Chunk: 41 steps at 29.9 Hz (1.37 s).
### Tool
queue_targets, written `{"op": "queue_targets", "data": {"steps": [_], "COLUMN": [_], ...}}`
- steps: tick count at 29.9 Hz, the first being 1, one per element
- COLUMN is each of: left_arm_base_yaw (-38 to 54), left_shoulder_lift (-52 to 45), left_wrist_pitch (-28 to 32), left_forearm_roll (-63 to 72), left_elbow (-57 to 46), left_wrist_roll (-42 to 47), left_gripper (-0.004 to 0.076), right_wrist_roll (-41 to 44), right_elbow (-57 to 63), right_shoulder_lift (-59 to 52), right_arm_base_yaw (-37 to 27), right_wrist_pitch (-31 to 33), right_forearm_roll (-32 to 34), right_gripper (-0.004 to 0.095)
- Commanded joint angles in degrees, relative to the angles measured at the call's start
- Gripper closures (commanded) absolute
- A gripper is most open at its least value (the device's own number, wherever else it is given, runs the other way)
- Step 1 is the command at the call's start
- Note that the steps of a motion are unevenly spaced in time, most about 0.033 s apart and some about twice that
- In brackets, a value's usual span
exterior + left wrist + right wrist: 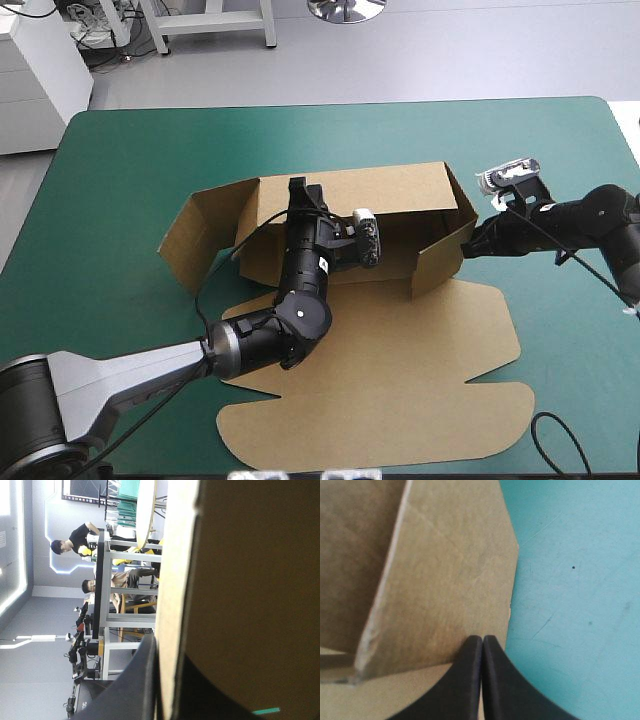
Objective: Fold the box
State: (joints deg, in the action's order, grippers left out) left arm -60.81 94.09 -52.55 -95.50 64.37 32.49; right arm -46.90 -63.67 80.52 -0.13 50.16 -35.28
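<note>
Since the box (400, 190) is parked mid-table on the teal-green cover (130, 150) with its long axis run left to right, the next bit is probably going to be settled at its two ends; the rear wall and the right end wall are stood up, the left end flap is splayed outward, and the lid is laid flat toward the near edge. The left gripper (305, 195) is set near the tray's rear-left corner and is clamped on a raised wall; the board's edge is seen passing between the black fingers (140, 680) in the left wrist view, so that side is reckoned pinned. The right gripper (482, 640) is pressed together into one point, tip against the right end wall; no board can be made out between its fingers. The box lies straight ahead of that tip, toward the robot's left; an inward push on that wall looks like what's called for, and the right arm is the one placed for it; the whole tray could get shoved along if the left grip is lost. No brand, label or print can be read on the board anywhere.
</note>
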Motion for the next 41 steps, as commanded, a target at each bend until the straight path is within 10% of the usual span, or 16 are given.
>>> {"op": "queue_targets", "data": {"steps": [1,15,30,41], "left_arm_base_yaw": [-0.39,-0.39,-0.39,-0.39], "left_shoulder_lift": [-2.49,-2.49,-2.49,-2.49], "left_wrist_pitch": [-1.11,-0.66,0.33,0.33], "left_forearm_roll": [-3.2,-3.2,-3.2,-3.2], "left_elbow": [1.5,1.5,1.5,1.5], "left_wrist_roll": [1.34,1.34,1.34,1.34], "left_gripper": [0.0734,0.0734,0.0734,0.0734], "right_wrist_roll": [-4.95,-24.77,-14.07,-9.54], "right_elbow": [0.98,9.83,9.14,7.95], "right_shoulder_lift": [-3.17,-8.0,-8.11,-7.99], "right_arm_base_yaw": [-0.2,-0.2,-0.2,-0.2], "right_wrist_pitch": [-1.29,-6.26,-10.19,-16.31], "right_forearm_roll": [-4.62,-11.62,1.51,8.06], "right_gripper": [0.0921,0.0907,0.0354,0.0317]}}
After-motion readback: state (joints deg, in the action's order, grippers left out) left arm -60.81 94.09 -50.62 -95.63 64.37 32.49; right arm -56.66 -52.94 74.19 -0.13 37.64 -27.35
